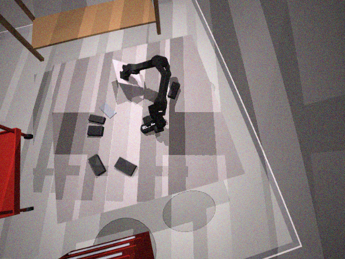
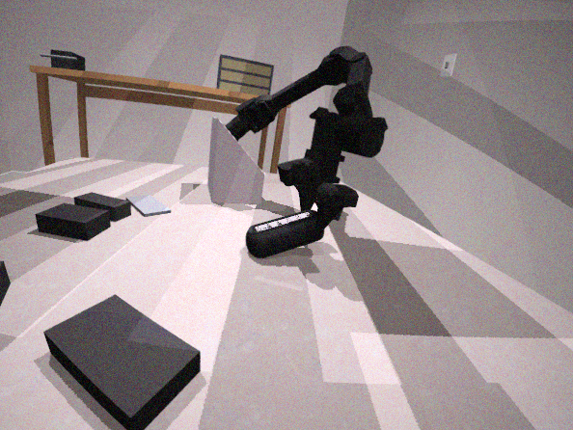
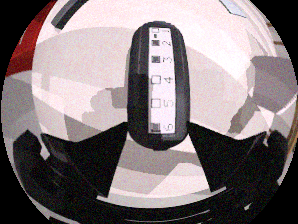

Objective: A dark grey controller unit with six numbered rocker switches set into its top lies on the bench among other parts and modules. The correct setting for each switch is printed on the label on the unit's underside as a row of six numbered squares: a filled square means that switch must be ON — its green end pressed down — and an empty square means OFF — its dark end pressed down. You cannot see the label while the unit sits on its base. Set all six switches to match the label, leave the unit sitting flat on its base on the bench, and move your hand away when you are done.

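Observation:
The dark controller unit (image 1: 145, 130) (image 2: 285, 241) (image 3: 139, 95) has its underside up, slightly tilted and just above the bench, with its shadow below. Its white label (image 2: 282, 222) (image 3: 170, 92) faces the wrist camera. Squares 2, 3 and 6 look filled; squares 1, 4 and 5 look empty. A small dark mark lies between squares 1 and 2. My gripper (image 3: 158, 125) is shut on the unit, one finger against each long side, near the end with number 6. The rocker switches face down and are hidden.
Dark modules (image 1: 95, 130) (image 1: 97, 165) (image 1: 125, 166) (image 2: 121, 352) lie on the bench, another (image 1: 174, 90) beside the arm. A pale blue plate (image 1: 108, 111) (image 2: 149, 205) lies flat. A pale upright panel (image 2: 231, 169) stands behind the unit. A red cart (image 1: 9, 174) is at the left.

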